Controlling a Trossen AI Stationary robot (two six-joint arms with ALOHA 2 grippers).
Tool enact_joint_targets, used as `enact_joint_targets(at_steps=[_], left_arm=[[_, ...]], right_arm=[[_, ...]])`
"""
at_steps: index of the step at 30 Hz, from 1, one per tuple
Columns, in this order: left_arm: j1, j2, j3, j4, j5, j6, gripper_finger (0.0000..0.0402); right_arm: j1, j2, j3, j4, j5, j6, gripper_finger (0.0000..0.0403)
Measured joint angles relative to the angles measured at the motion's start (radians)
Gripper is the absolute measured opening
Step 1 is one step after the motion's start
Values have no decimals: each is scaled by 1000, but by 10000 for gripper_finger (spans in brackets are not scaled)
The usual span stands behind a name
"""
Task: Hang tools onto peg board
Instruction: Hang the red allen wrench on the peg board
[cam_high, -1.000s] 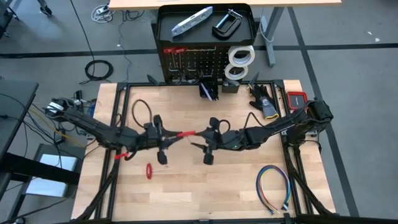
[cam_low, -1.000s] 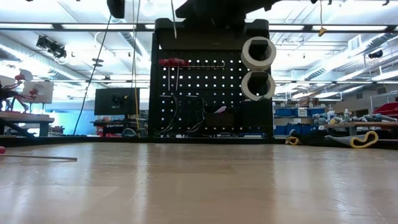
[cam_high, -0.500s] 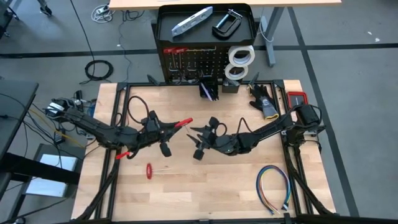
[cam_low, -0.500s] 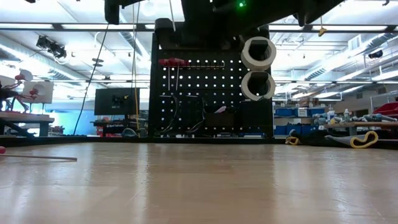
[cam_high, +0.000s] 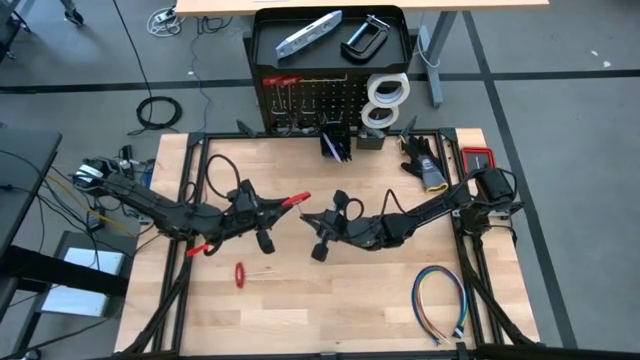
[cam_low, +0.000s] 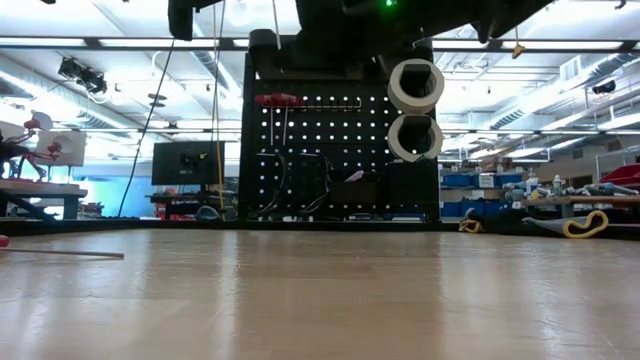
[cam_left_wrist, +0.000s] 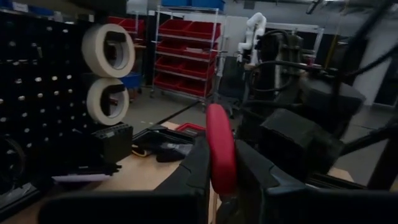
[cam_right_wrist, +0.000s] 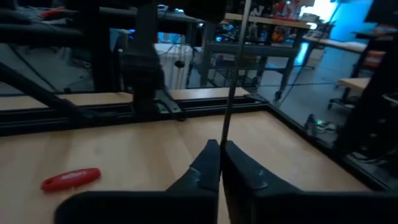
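Judging by the board (cam_high: 305, 100), much is hung; a red-handled tool (cam_high: 290, 201) is clamped in the left gripper (cam_high: 268, 209) and pinched by its shaft in the closed right gripper (cam_high: 308, 218), and another (cam_high: 240, 273) lies below

No readable text, labels, brands or numbers anywhere in view.

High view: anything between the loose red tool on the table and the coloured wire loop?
Nothing. In the high view, only bare tabletop lies between the red tool and the wire loop.
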Motion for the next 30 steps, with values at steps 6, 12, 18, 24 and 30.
enact_joint_targets(at_steps=[6,12,18,24,30], left_arm=[[0,0,0,-5,12,38,48],[-10,-34,2,-91,-30,140,87],[-38,-166,0,-268,-173,188,125],[-70,-336,0,-459,-246,109,131],[-73,-390,-1,-522,-167,105,132]], right_arm=[[-4,0,0,-4,-30,41,14],[-14,-3,23,-49,-36,88,6],[-89,1,161,-301,-86,190,5],[-229,2,237,-306,-97,270,5],[-389,75,318,-306,-219,385,5]])
